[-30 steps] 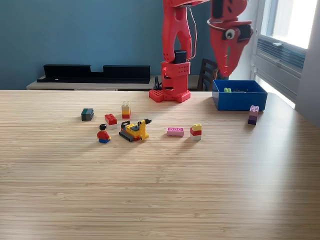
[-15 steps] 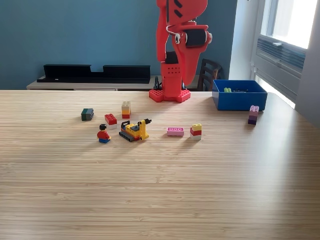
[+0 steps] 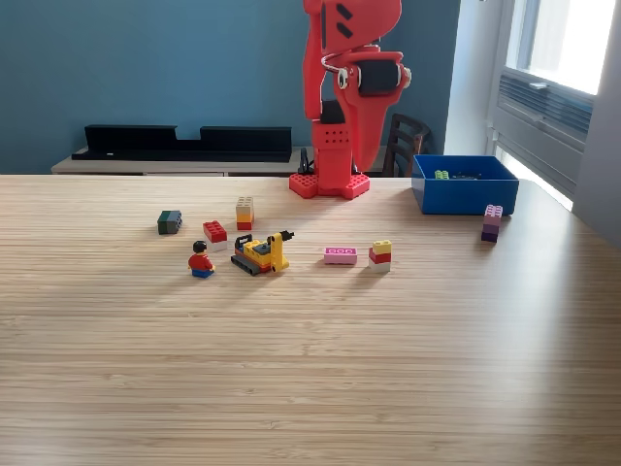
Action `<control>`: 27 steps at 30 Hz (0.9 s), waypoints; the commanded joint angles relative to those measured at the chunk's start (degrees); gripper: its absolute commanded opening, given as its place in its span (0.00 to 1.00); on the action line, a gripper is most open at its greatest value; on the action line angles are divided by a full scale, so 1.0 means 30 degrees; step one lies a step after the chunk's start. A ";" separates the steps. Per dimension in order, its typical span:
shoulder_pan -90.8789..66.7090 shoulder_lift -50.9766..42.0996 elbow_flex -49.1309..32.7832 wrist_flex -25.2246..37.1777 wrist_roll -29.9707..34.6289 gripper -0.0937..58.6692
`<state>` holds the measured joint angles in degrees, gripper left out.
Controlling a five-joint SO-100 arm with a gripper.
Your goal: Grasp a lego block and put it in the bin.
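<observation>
While one bin (image 3: 464, 194) sits apart, eight toys, one figure (image 3: 201, 260) included

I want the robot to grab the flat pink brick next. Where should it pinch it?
Probably from straight above, pinching the long front and back sides of the pink brick. It lies flat and low, with free table around it; the stacked block sits clear on the exterior view's right.

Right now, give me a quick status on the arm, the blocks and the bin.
Gripper up by the base, jaws unclear, nothing visibly held. Blue bin holds a green piece. Pink block and others on the table. Path clear.
</observation>
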<state>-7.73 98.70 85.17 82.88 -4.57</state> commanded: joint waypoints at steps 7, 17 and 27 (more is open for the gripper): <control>-0.1992 0.1143 -0.0146 -0.0586 0.0088 0.00; -0.7559 0.1143 0.2109 -0.1143 -0.0674 0.00; -1.2363 0.1113 0.3809 -0.2490 -0.2344 0.27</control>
<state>-41.48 98.70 97.47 76.03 -9.76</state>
